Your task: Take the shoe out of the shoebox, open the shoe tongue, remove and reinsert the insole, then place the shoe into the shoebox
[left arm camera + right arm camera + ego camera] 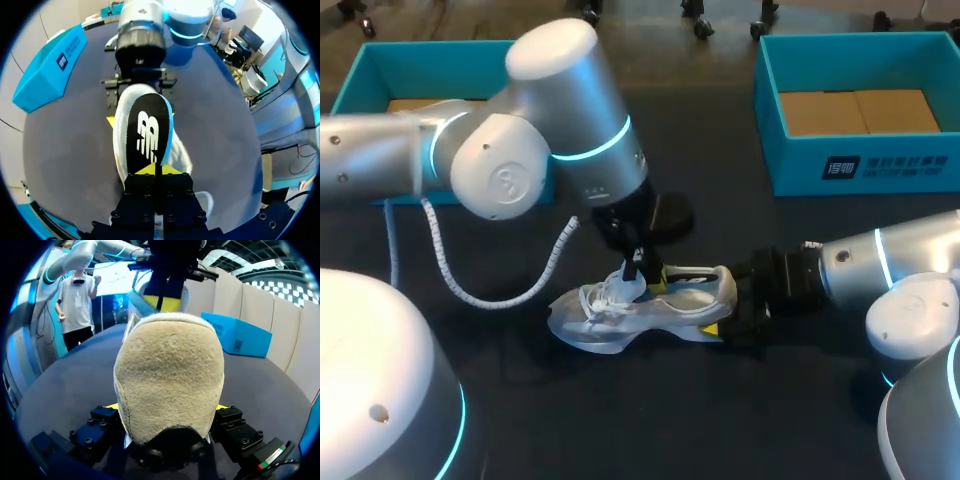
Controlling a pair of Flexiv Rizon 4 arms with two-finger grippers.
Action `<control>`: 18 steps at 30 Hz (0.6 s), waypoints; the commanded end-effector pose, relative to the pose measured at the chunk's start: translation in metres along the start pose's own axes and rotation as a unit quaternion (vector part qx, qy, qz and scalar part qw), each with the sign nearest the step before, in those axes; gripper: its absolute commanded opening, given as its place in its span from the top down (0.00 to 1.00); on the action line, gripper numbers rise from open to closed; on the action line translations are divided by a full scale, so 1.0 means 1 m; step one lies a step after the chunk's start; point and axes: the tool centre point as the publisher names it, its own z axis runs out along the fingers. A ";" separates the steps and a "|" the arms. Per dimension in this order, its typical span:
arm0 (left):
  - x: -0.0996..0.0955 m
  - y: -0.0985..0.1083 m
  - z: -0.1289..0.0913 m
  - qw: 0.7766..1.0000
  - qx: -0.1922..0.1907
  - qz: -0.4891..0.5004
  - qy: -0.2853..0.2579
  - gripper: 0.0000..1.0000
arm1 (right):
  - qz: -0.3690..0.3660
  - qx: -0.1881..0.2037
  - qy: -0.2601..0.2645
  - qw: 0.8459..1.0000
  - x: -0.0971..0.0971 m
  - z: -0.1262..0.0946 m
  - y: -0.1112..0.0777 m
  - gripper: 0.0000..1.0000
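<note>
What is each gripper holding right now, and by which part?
The left gripper pinches the black insole by one end. The right gripper clamps the shoe at its heel.

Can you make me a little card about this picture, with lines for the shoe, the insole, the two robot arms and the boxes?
shoe: white, on the table, outside both boxes
insole: black, sticking out over the shoe's opening
left end effector: shut on insole
right end effector: shut on shoe, at the heel
left box: blue, open, far side of the table
right box: blue, open, far side of the table, no shoe inside
</note>
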 end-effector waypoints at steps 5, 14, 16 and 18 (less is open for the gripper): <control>0.009 -0.006 -0.014 0.999 0.038 0.013 -0.003 1.00 | 0.000 0.003 -0.001 1.000 0.000 0.000 0.002 1.00; 0.008 -0.034 -0.017 0.997 0.074 0.033 0.007 1.00 | 0.000 0.003 -0.001 1.000 0.000 0.000 0.002 1.00; 0.008 -0.039 -0.015 0.996 0.078 0.036 0.007 1.00 | 0.000 0.003 -0.001 1.000 0.000 0.000 0.002 1.00; 0.007 -0.044 -0.014 0.996 0.085 0.039 0.014 1.00 | 0.000 0.003 -0.001 1.000 0.000 0.000 0.002 1.00</control>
